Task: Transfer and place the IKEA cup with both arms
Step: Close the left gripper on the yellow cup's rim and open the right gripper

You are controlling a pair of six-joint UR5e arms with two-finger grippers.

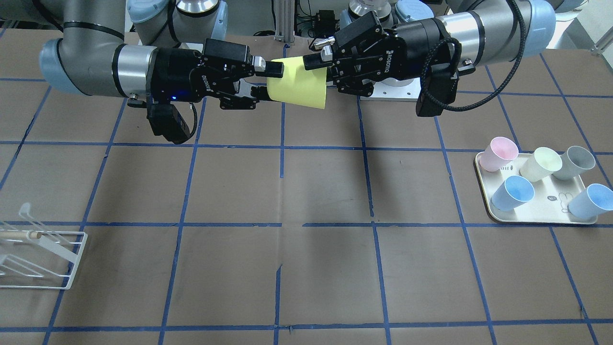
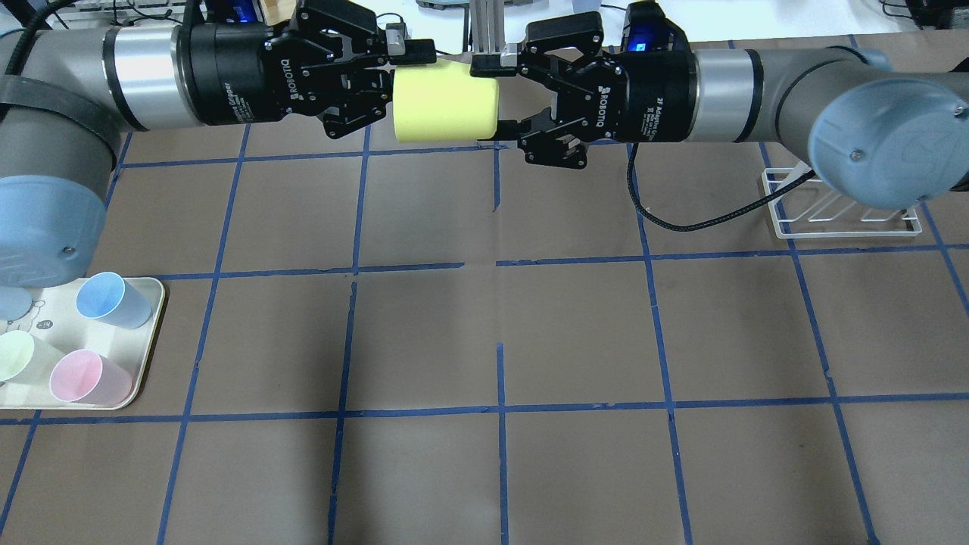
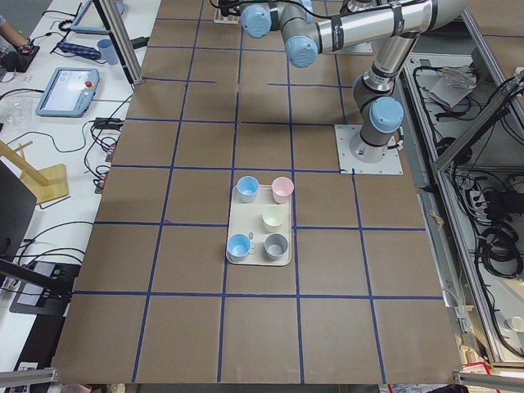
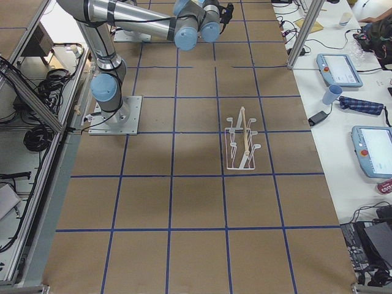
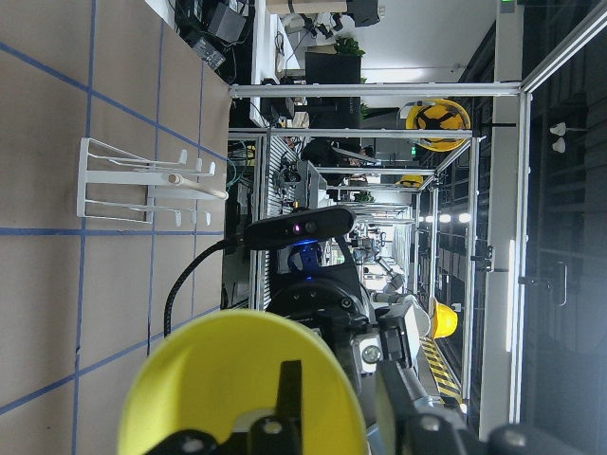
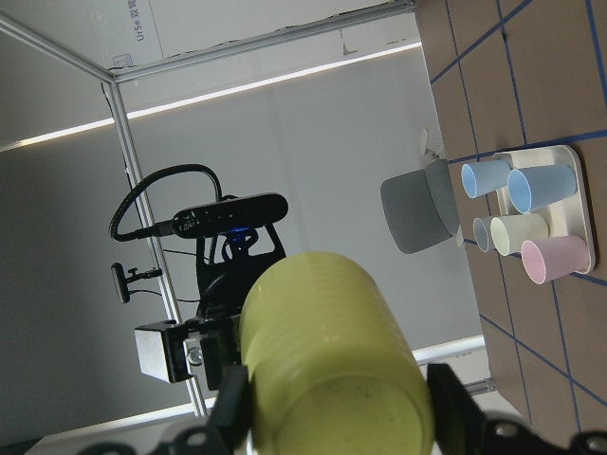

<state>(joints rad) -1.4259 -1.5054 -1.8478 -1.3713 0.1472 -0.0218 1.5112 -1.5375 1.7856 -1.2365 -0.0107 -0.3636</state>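
Observation:
The bright lemon-yellow IKEA cup (image 1: 297, 84) hangs on its side in the air over the table's robot side, and it also shows in the overhead view (image 2: 443, 102). My left gripper (image 2: 401, 76) is closing on its wide rim. The left wrist view shows one finger (image 5: 289, 398) inside the cup's mouth (image 5: 237, 370). My right gripper (image 2: 496, 98) straddles the narrow base end. In the right wrist view its pads (image 6: 232, 408) lie against both sides of the cup (image 6: 327, 360). Both arms reach in level from opposite sides.
A cream tray (image 1: 541, 221) on my left holds a pink cup (image 1: 499, 153), a pale cream cup (image 1: 541, 164), a grey cup (image 1: 577, 163) and two light blue cups (image 1: 512, 192). A white wire rack (image 2: 840, 208) stands on my right.

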